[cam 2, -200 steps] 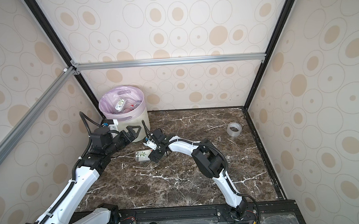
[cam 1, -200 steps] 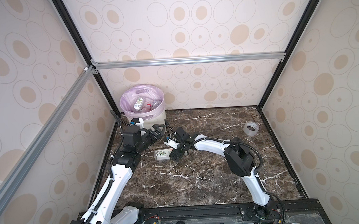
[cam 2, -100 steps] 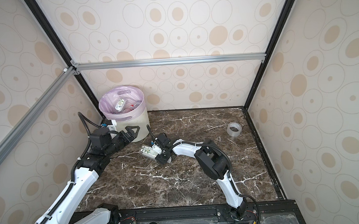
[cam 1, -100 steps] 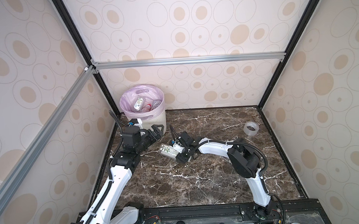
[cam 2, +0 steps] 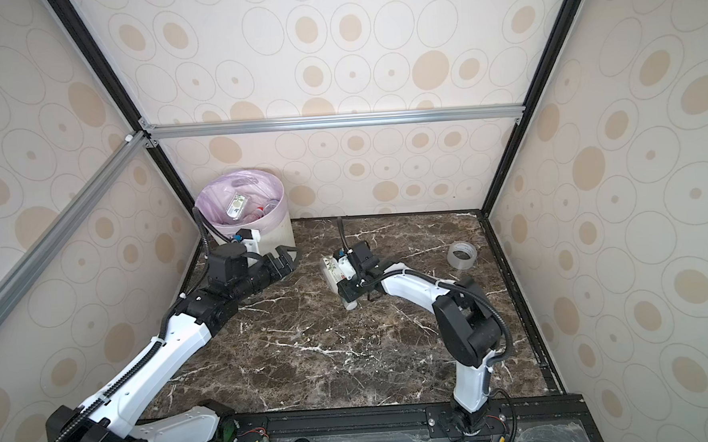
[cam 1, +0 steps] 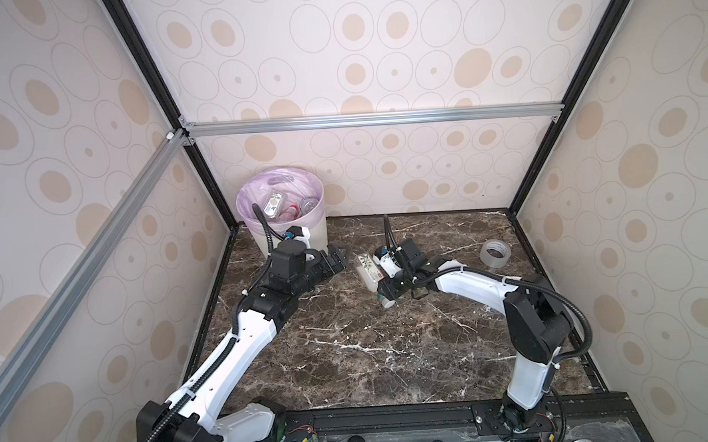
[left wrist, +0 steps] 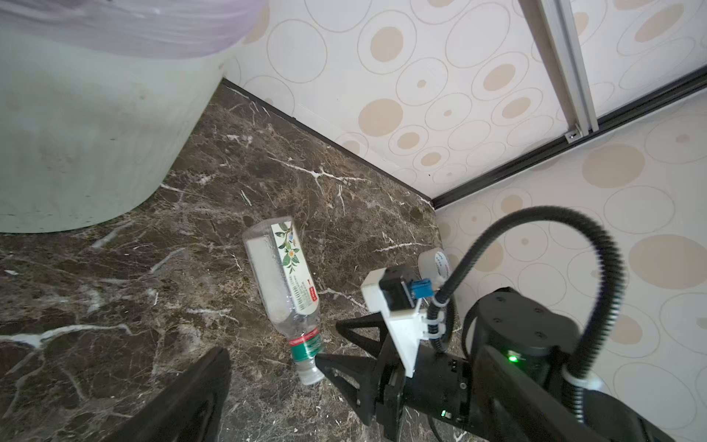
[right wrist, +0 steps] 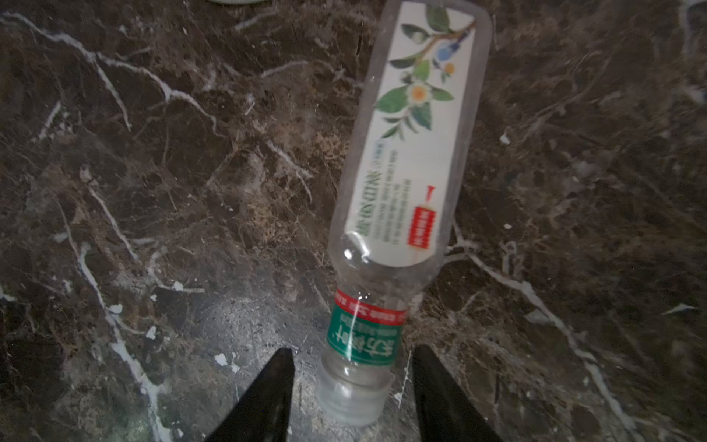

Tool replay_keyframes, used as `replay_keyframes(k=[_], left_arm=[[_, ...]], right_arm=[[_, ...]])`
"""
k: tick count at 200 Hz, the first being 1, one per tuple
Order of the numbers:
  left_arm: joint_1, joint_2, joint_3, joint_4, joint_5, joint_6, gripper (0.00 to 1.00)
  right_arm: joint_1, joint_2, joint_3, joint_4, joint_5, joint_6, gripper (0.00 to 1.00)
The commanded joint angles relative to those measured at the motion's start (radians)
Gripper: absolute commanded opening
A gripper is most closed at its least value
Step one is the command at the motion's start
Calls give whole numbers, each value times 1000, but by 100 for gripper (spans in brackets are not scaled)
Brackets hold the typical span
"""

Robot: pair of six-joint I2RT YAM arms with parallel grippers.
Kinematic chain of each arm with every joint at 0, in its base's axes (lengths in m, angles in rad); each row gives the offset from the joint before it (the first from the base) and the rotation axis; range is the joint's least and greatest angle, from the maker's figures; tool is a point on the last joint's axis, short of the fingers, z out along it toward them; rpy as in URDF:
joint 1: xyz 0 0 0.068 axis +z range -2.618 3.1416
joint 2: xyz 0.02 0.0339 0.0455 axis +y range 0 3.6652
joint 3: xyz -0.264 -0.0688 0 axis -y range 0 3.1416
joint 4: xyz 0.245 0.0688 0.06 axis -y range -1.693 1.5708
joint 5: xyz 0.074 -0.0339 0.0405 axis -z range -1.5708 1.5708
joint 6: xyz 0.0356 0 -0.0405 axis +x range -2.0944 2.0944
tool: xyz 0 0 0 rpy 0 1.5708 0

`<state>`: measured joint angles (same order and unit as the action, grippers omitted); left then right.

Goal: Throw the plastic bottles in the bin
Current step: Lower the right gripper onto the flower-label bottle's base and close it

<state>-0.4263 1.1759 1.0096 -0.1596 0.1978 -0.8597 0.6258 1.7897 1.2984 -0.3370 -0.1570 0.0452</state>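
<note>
Bench (cam 1: 351, 355) from above: plastic bottle (cam 1: 369, 271) lies flat mid-bench, apart from the bin (cam 1: 317, 232); left gripper (cam 1: 342, 259) jaws wide, empty.
Left wrist: right gripper (left wrist: 328, 342) jaws hover near its neck.
Right wrist: jaws narrow, gaps either side, nothing pinched; plastic bottle (right wrist: 405, 153) looks empty, light, crushable; stiff neck seems best hold.

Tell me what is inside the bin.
Inside the bin, over the pink liner, lie a leaf-labelled clear bottle, a red-marked bottle and another clear bottle. Anything beneath them is hidden, and the left arm's cable crosses the near rim.
</note>
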Motion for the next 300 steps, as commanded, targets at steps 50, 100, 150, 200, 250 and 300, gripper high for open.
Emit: replay_keyframes(k=[50,100,150,200,250,300], left_arm=[[-34,116,127,89,-2,-12,99],[-35,66,87,61,-34,-14,99],[-36,25,46,50,-37,-22,99],[-35,20,30,45,-33,-13,99],[-34,32,21,57,-21,-13,99],[-35,23,4,51,-22,-16,99]], right_arm=[[-9,-62,86,-58,48,32,57],[-18,93,213,-90,106,225,79],[-15,308,426,-221,151,436,88],[0,391,499,-251,227,470,89],[-2,411,504,-230,218,458,88],[-3,417,513,-180,117,484,91]])
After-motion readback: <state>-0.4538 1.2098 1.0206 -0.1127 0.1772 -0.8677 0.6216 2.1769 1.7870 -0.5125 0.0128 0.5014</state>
